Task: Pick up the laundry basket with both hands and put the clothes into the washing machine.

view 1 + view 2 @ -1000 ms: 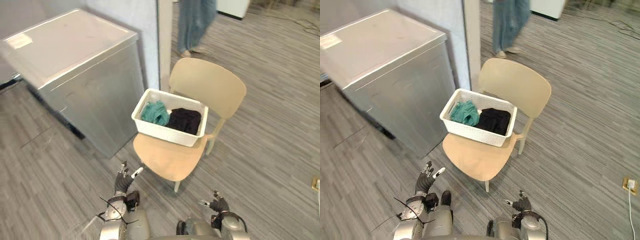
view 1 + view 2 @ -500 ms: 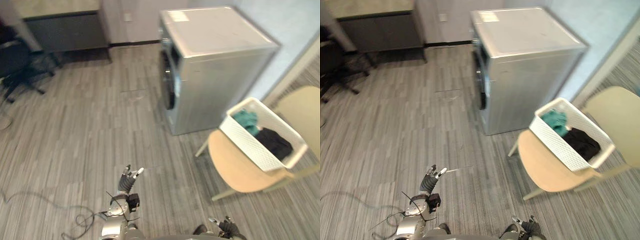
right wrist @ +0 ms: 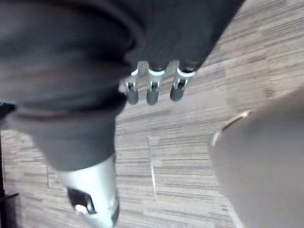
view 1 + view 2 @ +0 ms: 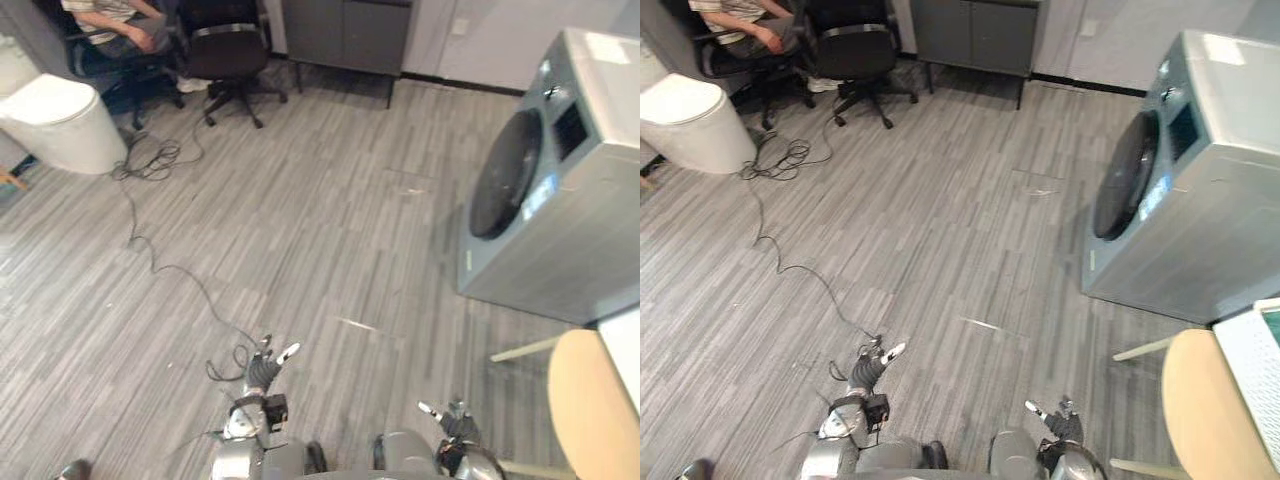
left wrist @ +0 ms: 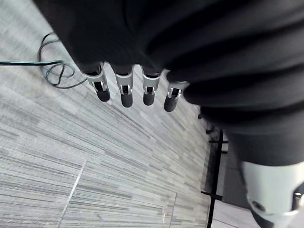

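– Movement was registered across the whole picture; were the things themselves shifted?
– No shift of the things was judged. The view was swung leftward within a second, so that bare floor was brought to the middle, where chair and basket had been centred before. At far left a seated person (image 4: 105,20) and a black office chair (image 4: 225,45) were now taken in, with a white bin (image 4: 55,120) below them.
– And the hands?
– The left hand (image 4: 262,362) was seen low over the floor, fingers straight and spread, nothing grasped. The right hand (image 4: 450,422) was likewise found released and empty.
– Where was the task's thing left?
– The washing machine (image 4: 570,200) was pushed to the right side, its round dark door (image 4: 505,175) apparently closed. Below it the chair seat (image 4: 590,400) was cut by the edge, and on it just a corner of the laundry basket (image 4: 1262,350) could be seen, well apart from both hands.
– What was meant for the task?
– Nothing had been lifted. It was judged that the view would have to be turned back and both hands brought to the basket's sides before any pick-up.
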You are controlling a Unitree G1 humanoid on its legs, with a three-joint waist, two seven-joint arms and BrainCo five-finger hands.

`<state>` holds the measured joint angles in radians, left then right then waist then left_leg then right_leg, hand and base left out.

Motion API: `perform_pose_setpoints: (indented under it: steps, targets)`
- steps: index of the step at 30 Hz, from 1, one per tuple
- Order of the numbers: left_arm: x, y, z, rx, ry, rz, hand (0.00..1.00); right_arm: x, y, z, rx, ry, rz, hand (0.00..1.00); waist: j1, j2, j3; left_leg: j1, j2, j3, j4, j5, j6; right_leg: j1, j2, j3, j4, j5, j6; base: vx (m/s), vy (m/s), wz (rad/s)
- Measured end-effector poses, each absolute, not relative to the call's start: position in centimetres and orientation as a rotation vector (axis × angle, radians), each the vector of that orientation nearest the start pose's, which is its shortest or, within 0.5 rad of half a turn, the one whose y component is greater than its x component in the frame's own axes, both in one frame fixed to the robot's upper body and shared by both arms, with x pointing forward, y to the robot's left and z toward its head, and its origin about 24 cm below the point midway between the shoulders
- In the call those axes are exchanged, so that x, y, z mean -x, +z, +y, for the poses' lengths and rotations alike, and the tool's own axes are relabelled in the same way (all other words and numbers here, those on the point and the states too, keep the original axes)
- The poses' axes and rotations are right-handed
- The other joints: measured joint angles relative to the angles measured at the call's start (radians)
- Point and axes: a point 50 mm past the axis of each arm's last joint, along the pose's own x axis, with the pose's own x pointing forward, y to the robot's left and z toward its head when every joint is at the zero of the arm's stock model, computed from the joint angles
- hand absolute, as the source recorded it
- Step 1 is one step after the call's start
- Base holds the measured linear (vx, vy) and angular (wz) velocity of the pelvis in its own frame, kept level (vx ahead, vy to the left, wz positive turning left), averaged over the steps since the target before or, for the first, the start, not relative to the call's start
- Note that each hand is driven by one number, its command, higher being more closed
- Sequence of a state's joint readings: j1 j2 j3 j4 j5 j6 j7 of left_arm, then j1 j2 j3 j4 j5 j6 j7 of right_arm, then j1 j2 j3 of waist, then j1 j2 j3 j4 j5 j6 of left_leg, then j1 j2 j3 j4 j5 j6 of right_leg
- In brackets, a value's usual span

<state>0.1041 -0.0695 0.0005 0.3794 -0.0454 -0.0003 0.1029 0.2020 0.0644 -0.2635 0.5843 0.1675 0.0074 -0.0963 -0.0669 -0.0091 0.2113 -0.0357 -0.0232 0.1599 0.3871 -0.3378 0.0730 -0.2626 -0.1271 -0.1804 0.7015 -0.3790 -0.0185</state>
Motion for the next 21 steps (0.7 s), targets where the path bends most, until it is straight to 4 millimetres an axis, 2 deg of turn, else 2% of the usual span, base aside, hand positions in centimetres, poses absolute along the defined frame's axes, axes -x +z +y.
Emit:
perform_pose_setpoints:
  steps: [1, 2, 3, 4, 5, 6, 7, 8, 9, 10, 11, 13, 14, 16, 17, 18, 19, 20, 21]
  targets:
    - [-20.8, -6.2, 13.7, 0.095, 0.119, 0.46, 0.0, -12.3, -12.1, -19.4, -0.241, -0.465, 0.777, 0.0, -0.006, 0.009, -0.024, 0.022, 0.0, -0.01, -0.024, -0.007, -0.014, -0.027, 0.017, -0.054, -0.077, 0.016, -0.026, 0.12, -0.031, 0.58]
    - [-20.8, -6.1, 13.6, 0.095, 0.114, 0.453, 0.0, -12.2, -12.1, -19.3, -0.236, -0.46, 0.778, 0.0, -0.007, -0.01, -0.04, 0.039, -0.002, -0.017, -0.028, -0.014, -0.02, -0.025, 0.02, -0.062, -0.105, 0.064, -0.043, 0.34, -0.088, 0.71]
    - [-20.6, -6.3, 13.1, 0.089, 0.093, 0.463, 0.0, -11.5, -12.3, -19.5, -0.23, -0.469, 0.794, 0.0, -0.026, 0.013, -0.058, 0.087, 0.013, -0.042, -0.04, -0.031, -0.048, 0.023, 0.041, -0.074, -0.125, 0.097, -0.047, 0.36, -0.077, 0.44]
    - [-20.2, -6.4, 13.0, 0.09, 0.088, 0.469, 0.0, -11.2, -12.3, -19.6, -0.237, -0.476, 0.798, 0.0, -0.023, 0.02, -0.074, 0.099, 0.031, -0.038, -0.017, -0.029, -0.066, 0.049, 0.053, -0.082, -0.155, 0.09, -0.046, 0.44, -0.071, 0.5]
    - [-20.0, -6.3, 13.1, 0.099, 0.093, 0.462, 0.0, -11.1, -12.2, -19.7, -0.25, -0.488, 0.788, 0.0, -0.034, 0.052, -0.089, 0.028, 0.067, -0.032, 0.158, -0.027, -0.082, 0.08, 0.076, -0.101, -0.186, 0.074, -0.054, 0.37, -0.048, 0.2]
    - [-20.1, -6.1, 13.2, 0.108, 0.102, 0.448, 0.0, -11.5, -11.9, -19.9, -0.253, -0.491, 0.764, 0.0, -0.039, 0.067, -0.085, -0.112, 0.132, -0.026, 0.477, 0.06, -0.121, 0.115, 0.1, -0.11, -0.198, 0.072, -0.063, 0.36, -0.065, 0.03]
    - [-19.9, -6.2, 13.4, 0.116, 0.116, 0.453, 0.0, -11.7, -11.8, -19.9, -0.254, -0.489, 0.759, 0.0, -0.025, 0.076, -0.079, -0.162, 0.166, -0.016, 0.604, 0.149, -0.127, 0.136, 0.118, -0.095, -0.2, 0.069, -0.071, 0.44, -0.071, -0.74]
    - [-19.1, -6.7, 14.2, 0.147, 0.165, 0.478, 0.0, -12.0, -11.7, -19.8, -0.257, -0.492, 0.752, 0.0, 0.006, 0.079, -0.075, -0.227, 0.229, 0.009, 0.777, 0.37, -0.135, 0.18, 0.148, -0.041, -0.204, 0.058, -0.089, 0.46, -0.015, -1.41]
    - [-18.2, -7.1, 15.1, 0.17, 0.227, 0.501, 0.0, -12.3, -11.6, -19.6, -0.258, -0.495, 0.745, 0.0, 0.03, 0.084, -0.071, -0.268, 0.29, 0.02, 0.916, 0.409, -0.127, 0.244, 0.174, 0.005, -0.236, 0.053, -0.097, 0.58, 0.02, -1.51]
    - [-17.8, -7.3, 15.3, 0.175, 0.241, 0.508, 0.0, -12.6, -11.6, -19.6, -0.26, -0.492, 0.741, 0.0, 0.035, 0.088, -0.072, -0.287, 0.313, 0.02, 0.968, 0.405, -0.122, 0.274, 0.181, 0.023, -0.259, 0.052, -0.098, 0.59, 0.048, -1.31]
    - [-17.5, -7.3, 15.5, 0.187, 0.254, 0.511, 0.0, -12.7, -11.5, -19.7, -0.254, -0.496, 0.737, 0.0, 0.044, 0.082, -0.073, -0.323, 0.347, 0.038, 1.016, 0.381, -0.086, 0.322, 0.176, 0.066, -0.302, 0.051, -0.098, 0.59, 0.083, -1.07]
    - [-17.4, -7.3, 15.5, 0.188, 0.254, 0.512, 0.0, -12.7, -11.5, -19.8, -0.249, -0.493, 0.738, 0.0, 0.06, 0.063, -0.073, -0.376, 0.387, 0.086, 0.974, 0.351, -0.057, 0.373, 0.147, 0.129, -0.359, 0.052, -0.096, 0.47, 0.101, -0.88]
    - [-17.4, -7.3, 15.9, 0.183, 0.263, 0.512, 0.0, -12.7, -11.5, -19.6, -0.249, -0.486, 0.739, 0.0, 0.059, 0.05, -0.068, -0.398, 0.393, 0.116, 0.884, 0.326, -0.05, 0.41, 0.123, 0.165, -0.403, 0.058, -0.086, 0.46, 0.158, -0.54]
    - [-17.3, -7.3, 16.1, 0.18, 0.266, 0.511, 0.0, -12.8, -11.5, -19.4, -0.242, -0.473, 0.742, 0.0, 0.06, 0.035, -0.067, -0.404, 0.377, 0.179, 0.659, 0.287, -0.06, 0.465, 0.078, 0.19, -0.463, 0.062, -0.079, 0.45, 0.212, -0.39]
    - [-17.3, -7.3, 16.0, 0.179, 0.26, 0.512, 0.0, -13.1, -11.4, -19.3, -0.235, -0.461, 0.735, 0.0, 0.06, 0.029, -0.07, -0.393, 0.324, 0.203, 0.41, 0.282, -0.068, 0.484, 0.042, 0.194, -0.479, 0.062, -0.079, 0.47, 0.295, -0.35]
    - [-17.2, -7.4, 15.8, 0.181, 0.255, 0.516, 0.0, -13.5, -11.3, -19.4, -0.223, -0.446, 0.725, 0.0, 0.068, 0.028, -0.072, -0.359, 0.259, 0.198, 0.114, 0.3, -0.093, 0.496, 0.007, 0.204, -0.48, 0.054, -0.063, 0.6, 0.415, -0.42]
    - [-17.0, -7.5, 15.6, 0.187, 0.256, 0.521, 0.0, -13.7, -11.2, -19.4, -0.214, -0.436, 0.722, 0.0, 0.076, 0.036, -0.076, -0.328, 0.23, 0.191, -0.039, 0.322, -0.122, 0.507, -0.005, 0.214, -0.481, 0.047, -0.043, 0.67, 0.51, -0.73]
    - [-16.2, -7.8, 15.5, 0.186, 0.256, 0.544, 0.0, -13.4, -11.1, -19.8, -0.194, -0.43, 0.72, 0.0, 0.09, 0.075, -0.096, -0.26, 0.217, 0.133, -0.325, 0.356, -0.167, 0.524, -0.004, 0.228, -0.483, 0.024, 0.017, 0.68, 0.535, -0.95]
    - [-15.4, -8.4, 16.3, 0.18, 0.299, 0.576, 0.0, -13.7, -11.4, -18.7, -0.205, -0.4, 0.736, 0.0, 0.091, 0.043, -0.109, -0.251, 0.182, 0.107, -0.278, 0.515, -0.161, 0.537, -0.041, 0.274, -0.477, -0.002, 0.059, 0.53, 0.413, -0.87]
